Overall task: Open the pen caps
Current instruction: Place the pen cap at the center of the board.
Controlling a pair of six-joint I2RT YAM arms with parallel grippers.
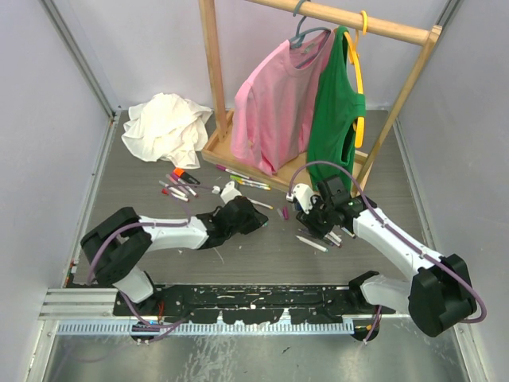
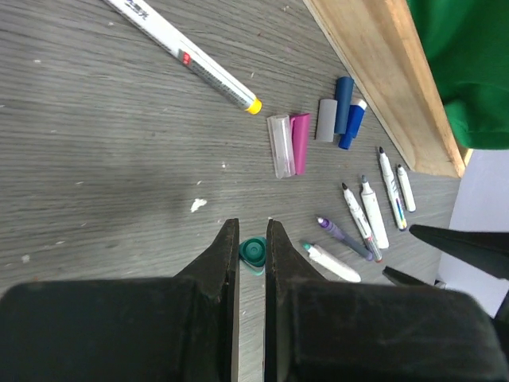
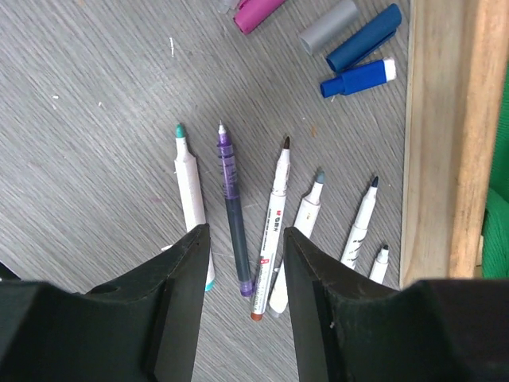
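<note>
Black fingers [image 2: 215,270] of the left end effector [image 2: 250,231] are filling the bottom of the left wrist view. They are standing almost together and pinching a small green cap [image 2: 253,253] between their tips, just above the worktop [image 2: 95,175]. Close by, a white pen with a green tip [image 2: 330,261] is lying bare, so I am judging that this cap belongs to it. The right end effector [image 3: 242,235] is hanging open over a row of uncapped pens [image 3: 276,199] beside the wooden base [image 3: 441,119] of the clothes rack, and it is holding nothing. Other caps, pink [image 2: 300,142], clear [image 2: 280,145], grey [image 2: 327,119] and blue [image 2: 344,102], are lying together a little farther on. In the top view, several pens that seem to be capped [image 1: 179,189] are waiting at the far left, near the white cloth [image 1: 165,127]. To do this step well, the left arm should be carrying the green cap over to those loose caps and opening only when it is low, so that the cap is not rolling away. The right arm need not be rising straight up, because its fingers are hanging clear above the pens and a sideways move would not be pushing them out of the row.
</note>
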